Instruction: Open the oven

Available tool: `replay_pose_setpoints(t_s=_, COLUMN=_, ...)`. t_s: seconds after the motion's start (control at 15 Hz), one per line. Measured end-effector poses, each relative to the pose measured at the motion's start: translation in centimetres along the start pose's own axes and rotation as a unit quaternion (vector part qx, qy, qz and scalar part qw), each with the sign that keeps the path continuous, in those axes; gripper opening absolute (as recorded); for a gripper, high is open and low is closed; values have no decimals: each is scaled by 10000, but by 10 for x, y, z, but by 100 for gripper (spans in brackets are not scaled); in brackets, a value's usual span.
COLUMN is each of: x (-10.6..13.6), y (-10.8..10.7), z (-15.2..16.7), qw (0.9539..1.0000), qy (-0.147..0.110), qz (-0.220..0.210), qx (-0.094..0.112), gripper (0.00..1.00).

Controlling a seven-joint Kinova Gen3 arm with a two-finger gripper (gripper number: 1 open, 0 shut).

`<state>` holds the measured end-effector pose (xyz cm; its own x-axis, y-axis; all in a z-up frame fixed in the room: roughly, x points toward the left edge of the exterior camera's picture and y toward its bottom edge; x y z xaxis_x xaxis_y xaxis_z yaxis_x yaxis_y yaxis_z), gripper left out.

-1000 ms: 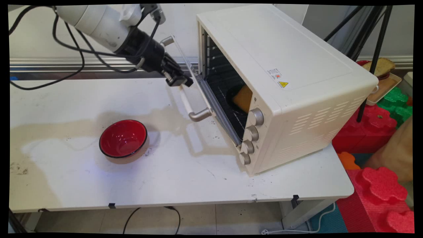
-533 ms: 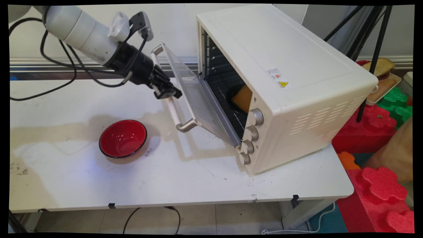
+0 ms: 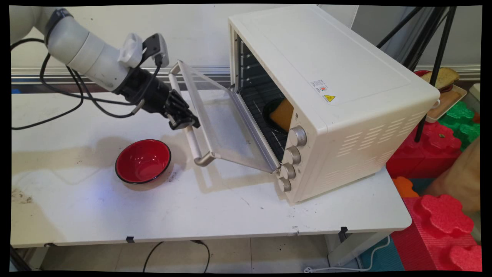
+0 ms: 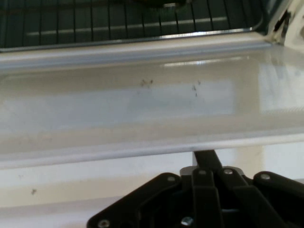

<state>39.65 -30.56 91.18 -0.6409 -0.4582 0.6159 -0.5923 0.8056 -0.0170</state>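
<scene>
One red bowl sits empty toward the left of the bench, whose white top is stained and scuffed. Just right of it the gripper has its fingers shut and pressed on the door by its handle. The glass door hangs roughly half lowered. The oven shows something yellow on its rack. Red foam blocks and a tripod crowd the far right.
</scene>
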Motion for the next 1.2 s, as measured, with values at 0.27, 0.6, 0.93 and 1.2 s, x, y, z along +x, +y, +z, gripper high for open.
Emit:
replay_pose_setpoints(t_s=0.27, x=-16, y=1, z=7, qw=10000, qy=-76, qz=40, qx=-43, gripper=0)
replay_pose_setpoints(t_s=0.6, x=-34, y=2, z=16, qw=9998, qy=-165, qz=74, qx=-98, gripper=0)
replay_pose_setpoints(t_s=0.93, x=-51, y=3, z=26, qw=9996, qy=-213, qz=94, qx=-140, gripper=0)
replay_pose_setpoints(t_s=1.2, x=-63, y=3, z=32, qw=9996, qy=-213, qz=112, qx=-133, gripper=0)
